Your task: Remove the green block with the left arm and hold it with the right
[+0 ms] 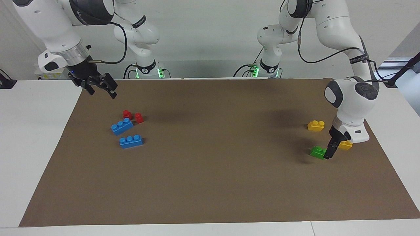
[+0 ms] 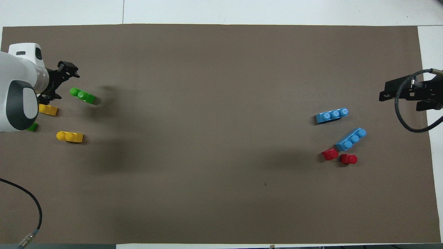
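A: Starting with the facing view, what have you got on the green block?

B: I see the green block [image 1: 318, 152] lying flat on the brown mat [image 1: 210, 183], studs up, near the edge at the left arm's end of the table. Its long axis runs slantwise to the mat's edges. The left gripper [image 1: 329, 152] is low by the block's end, fingertips some way above the mat; I cannot tell from here whether the fingers are spread or closed (they read as one dark shape). A yellow brick [image 1: 345, 145] sits just beside the gripper, and a second yellow brick [image 1: 316, 125] lies nearer to the robots.

A: And the right arm?

B: The right gripper [image 1: 102, 89] hangs in the air over the mat's corner at its own end, fingers spread apart, holding nothing. It is moving slowly. Two blue bricks [image 1: 122, 126] and two red pieces [image 1: 133, 116] lie on the mat below it.

A: Overhead view?

B: The green block [image 2: 82, 95] shows its two studs; the long axis is diagonal, one end pointing toward the left gripper [image 2: 57, 83]. A sliver of a second green brick [image 2: 32, 127] peeks out beside the arm's wrist. The right gripper [image 2: 403, 93] sits over the mat's edge at the right arm's end.
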{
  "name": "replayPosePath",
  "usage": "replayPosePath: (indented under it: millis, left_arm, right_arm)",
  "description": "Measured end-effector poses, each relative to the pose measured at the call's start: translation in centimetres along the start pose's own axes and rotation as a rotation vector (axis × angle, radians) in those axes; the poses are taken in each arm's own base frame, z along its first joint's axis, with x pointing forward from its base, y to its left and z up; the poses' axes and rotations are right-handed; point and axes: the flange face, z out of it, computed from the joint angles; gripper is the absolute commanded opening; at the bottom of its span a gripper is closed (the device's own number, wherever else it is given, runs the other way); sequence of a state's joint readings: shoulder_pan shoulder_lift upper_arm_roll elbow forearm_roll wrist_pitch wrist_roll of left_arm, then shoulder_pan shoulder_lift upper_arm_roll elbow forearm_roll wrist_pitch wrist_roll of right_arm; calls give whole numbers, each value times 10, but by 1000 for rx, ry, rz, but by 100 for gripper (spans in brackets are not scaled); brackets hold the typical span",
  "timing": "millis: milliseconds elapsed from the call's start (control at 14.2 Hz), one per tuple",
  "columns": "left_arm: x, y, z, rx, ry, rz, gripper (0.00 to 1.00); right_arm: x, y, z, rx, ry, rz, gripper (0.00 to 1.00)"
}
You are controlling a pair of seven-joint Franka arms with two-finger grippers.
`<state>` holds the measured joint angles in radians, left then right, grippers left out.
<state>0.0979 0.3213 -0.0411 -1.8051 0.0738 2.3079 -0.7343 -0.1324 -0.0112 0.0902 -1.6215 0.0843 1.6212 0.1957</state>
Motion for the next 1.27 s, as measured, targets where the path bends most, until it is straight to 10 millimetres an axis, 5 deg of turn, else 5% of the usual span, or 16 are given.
replayPosePath:
  millis: [282, 776, 988, 1271]
  left_arm:
    - [-14, -4, -79, 24, -21, 220, 100]
    - [-65, -26, -203, 75, -109, 584, 100]
    - [-86, -30, -229, 83, -131, 639, 100]
    - [-95, -32, -237, 76, -156, 691, 100]
  right_arm:
    - [2, -5, -2, -4, 28, -24, 100]
    - [5, -1, -2, -49, 48, -179, 100]
    - [4, 1, 0, -58, 27, -187, 100]
    - [2, 1, 2, -60, 10, -187, 100]
